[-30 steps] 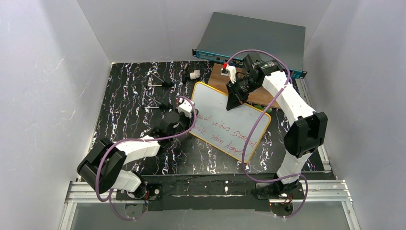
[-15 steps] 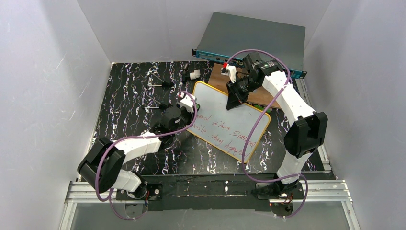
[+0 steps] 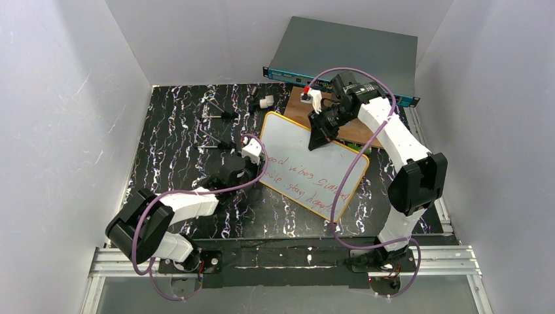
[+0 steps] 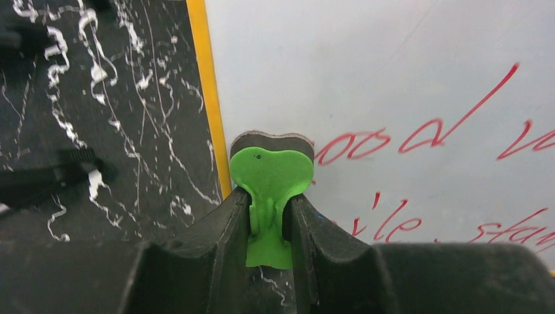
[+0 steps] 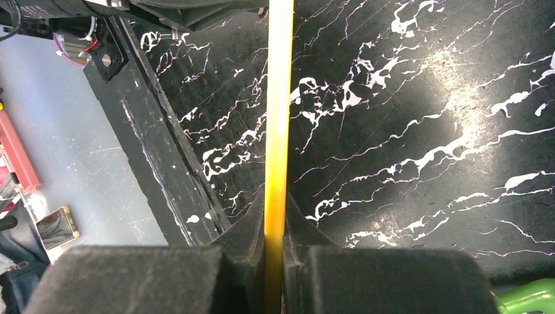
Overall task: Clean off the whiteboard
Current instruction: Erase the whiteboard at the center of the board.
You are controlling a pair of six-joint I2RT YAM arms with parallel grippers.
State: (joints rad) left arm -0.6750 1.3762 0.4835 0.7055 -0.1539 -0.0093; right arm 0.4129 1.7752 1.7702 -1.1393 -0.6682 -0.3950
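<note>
The whiteboard (image 3: pixel 298 139), white with a thin orange-yellow frame (image 4: pixel 208 98), lies tilted on the black marbled table and bears lines of red handwriting (image 3: pixel 307 176). My left gripper (image 3: pixel 251 154) is shut on the stem of a green eraser (image 4: pixel 271 173). The eraser's dark pad sits at the board's left edge, where the top line of writing (image 4: pixel 419 134) starts. My right gripper (image 3: pixel 319 140) is shut on the board's far edge; the right wrist view shows the yellow frame (image 5: pixel 279 98) clamped between its fingers (image 5: pixel 275 222).
A brown wooden board (image 3: pixel 358 133) lies beyond the whiteboard, partly under the right arm. A grey rack unit (image 3: pixel 347 52) stands at the back. Small black tools (image 3: pixel 219 114) (image 3: pixel 213 145) and a white part (image 3: pixel 265 103) lie left of the whiteboard.
My left gripper slid the eraser a little farther along the board's left edge, then came back toward me. The right gripper has kept its hold and has not moved.
</note>
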